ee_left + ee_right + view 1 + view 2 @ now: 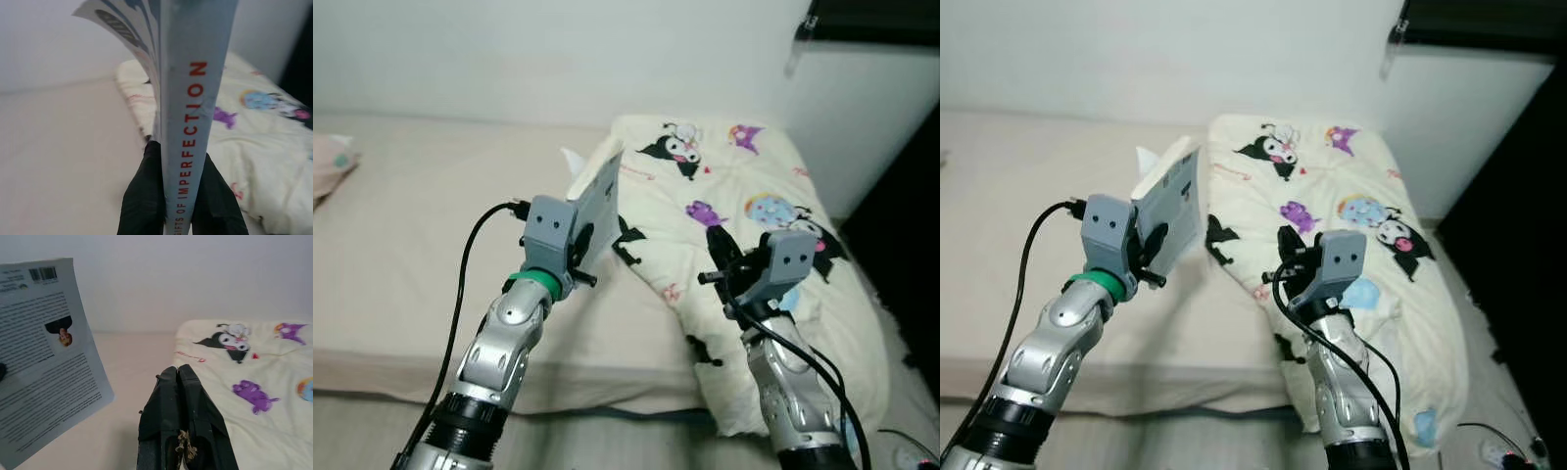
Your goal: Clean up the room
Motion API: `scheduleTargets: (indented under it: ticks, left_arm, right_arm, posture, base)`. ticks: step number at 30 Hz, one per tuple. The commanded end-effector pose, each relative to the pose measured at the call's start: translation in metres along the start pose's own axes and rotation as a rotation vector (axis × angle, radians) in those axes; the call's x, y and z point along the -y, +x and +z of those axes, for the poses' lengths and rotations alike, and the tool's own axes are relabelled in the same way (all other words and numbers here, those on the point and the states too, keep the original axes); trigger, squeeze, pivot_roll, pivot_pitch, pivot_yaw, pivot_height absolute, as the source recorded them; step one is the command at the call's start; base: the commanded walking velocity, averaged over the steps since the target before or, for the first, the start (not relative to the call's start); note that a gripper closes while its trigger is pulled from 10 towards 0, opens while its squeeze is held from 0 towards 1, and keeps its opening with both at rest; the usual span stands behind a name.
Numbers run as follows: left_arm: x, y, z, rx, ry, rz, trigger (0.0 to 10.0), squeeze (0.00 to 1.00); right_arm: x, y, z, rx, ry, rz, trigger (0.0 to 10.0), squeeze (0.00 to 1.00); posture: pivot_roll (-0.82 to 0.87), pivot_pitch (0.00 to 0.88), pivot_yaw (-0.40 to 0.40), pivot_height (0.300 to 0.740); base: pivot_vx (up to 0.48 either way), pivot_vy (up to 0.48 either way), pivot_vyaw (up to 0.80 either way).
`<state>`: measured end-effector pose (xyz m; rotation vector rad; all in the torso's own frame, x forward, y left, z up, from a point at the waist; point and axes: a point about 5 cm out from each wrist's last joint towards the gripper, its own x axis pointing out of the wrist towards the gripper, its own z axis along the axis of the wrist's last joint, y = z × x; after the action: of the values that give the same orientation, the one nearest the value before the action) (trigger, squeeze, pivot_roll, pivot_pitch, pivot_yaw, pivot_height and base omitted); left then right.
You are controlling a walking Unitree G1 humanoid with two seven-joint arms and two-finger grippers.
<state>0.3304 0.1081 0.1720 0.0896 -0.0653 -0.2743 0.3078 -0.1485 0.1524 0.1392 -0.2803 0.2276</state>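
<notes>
Pale blue-grey paperback book [600, 201] — held up in the air by the left gripper [182, 188], clear of the bed [431, 225] below it. The two black fingers [142, 196] are clamped on the lower end of the book, one on each cover, with the spine between them and facing the wrist camera. Red lettering runs along the spine; the readable part says "GIFTS OF IMPERFECTION". The book stands roughly upright and leans a little away from the gripper's base, its pages fanning slightly at the far end. Its back cover, seen from the right wrist, carries a barcode, blocks of small print and a small portrait photo.

The right gripper [182, 377] is raised beside the left one, on the far side of the book's back cover and apart from it. Its fingers are pressed together with nothing between them. Some frayed, fibrous residue clings near their base.

Beyond and beneath the right gripper lies a cream quilt [754, 196] printed with cartoon characters, covering that side of the bed. Under and ahead of the left gripper the mattress sheet is plain beige. A white wall [558, 49] rises behind the bed. A pinkish pillow edge [331, 164] sits well off to the left gripper's outer side — detail there is too slight to tell more.
</notes>
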Motion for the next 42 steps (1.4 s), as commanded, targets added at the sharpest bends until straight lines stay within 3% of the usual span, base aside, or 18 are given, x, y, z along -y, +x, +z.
scheduleTargets:
  ticks: [1,42]
  left_arm:
    - [-0.0021,0.0002,0.0037,0.027,0.009,0.0,10.0,0.0]
    - [-0.0023,0.0007,0.0041,0.037,0.01,0.005,10.0,0.0]
  right_arm:
    - [-0.002,-0.0017,-0.0029,-0.004,0.007,-0.001,10.0,0.0]
    - [-0.0041,-0.0028,-0.0052,-0.005,0.011,0.003,10.0,0.0]
  posture:
    - [-0.04,0.031,0.032,0.74]
    - [-0.04,0.04,0.037,0.74]
  base:
    - [0.0,0.368,0.0]
    - [0.0,0.39,0.0]
